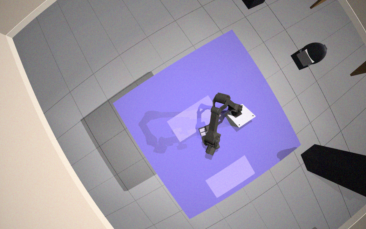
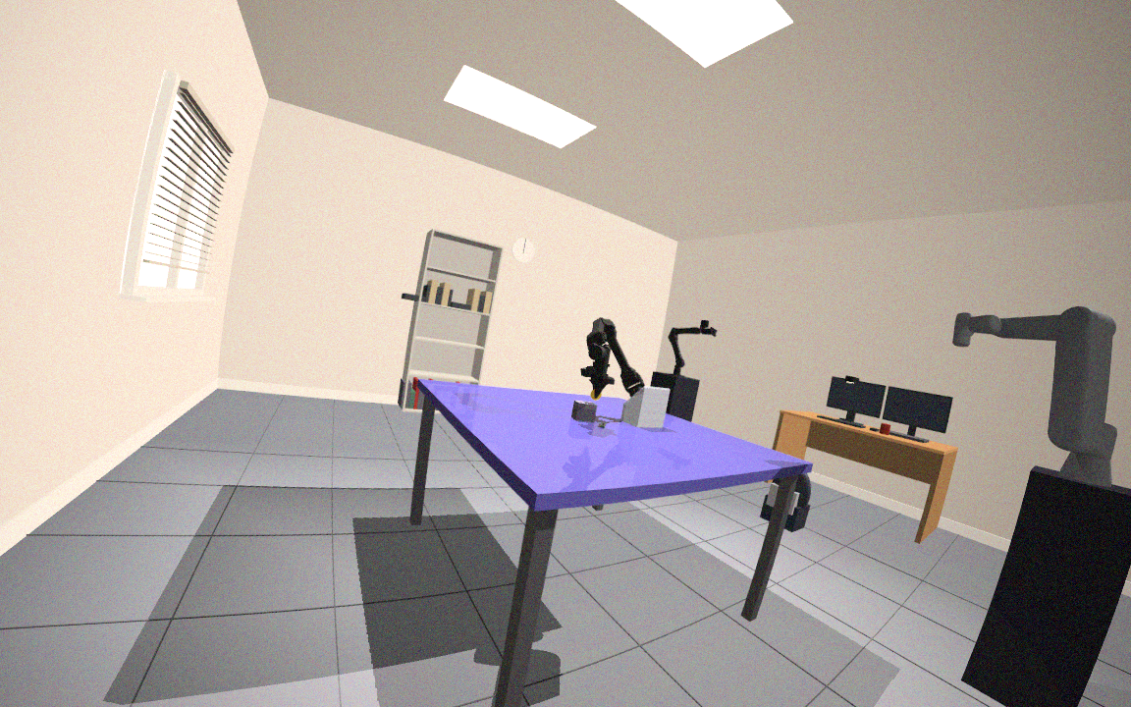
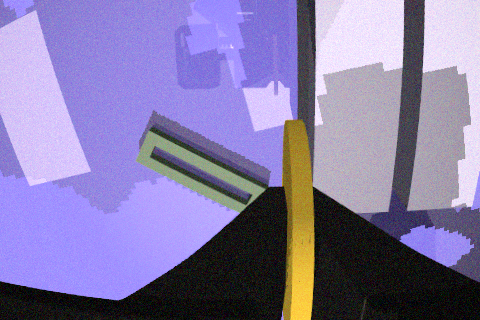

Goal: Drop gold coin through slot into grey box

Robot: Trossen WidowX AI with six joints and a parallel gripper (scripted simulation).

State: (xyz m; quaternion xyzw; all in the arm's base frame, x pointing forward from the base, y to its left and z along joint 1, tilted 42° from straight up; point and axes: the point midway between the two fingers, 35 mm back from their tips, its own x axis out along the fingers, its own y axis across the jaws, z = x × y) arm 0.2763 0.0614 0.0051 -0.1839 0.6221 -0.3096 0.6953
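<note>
My gripper (image 2: 596,387) (image 3: 290,204) is shut on the gold coin (image 3: 298,240) (image 2: 594,395), which hangs edge-on, upright between the fingertips, above the table. The closed grey box (image 1: 203,133) (image 2: 584,411) (image 3: 350,160) stands just to the right of the coin in the wrist view. The dark slot (image 3: 412,60) in its lid runs nearly parallel to the coin there. The coin is beside the lid's left edge, not over the slot. The green holder (image 3: 144,152) is empty on the table, left of the coin and turned at an angle. The arm hides the fingertips in the top view.
The arm's white base block (image 1: 245,116) (image 2: 653,408) stands on the purple table (image 1: 178,185) (image 2: 499,421), close to the box and holder. Light patches and arm shadows cross the table. Another arm on a black pedestal (image 2: 1052,571) stands off the table.
</note>
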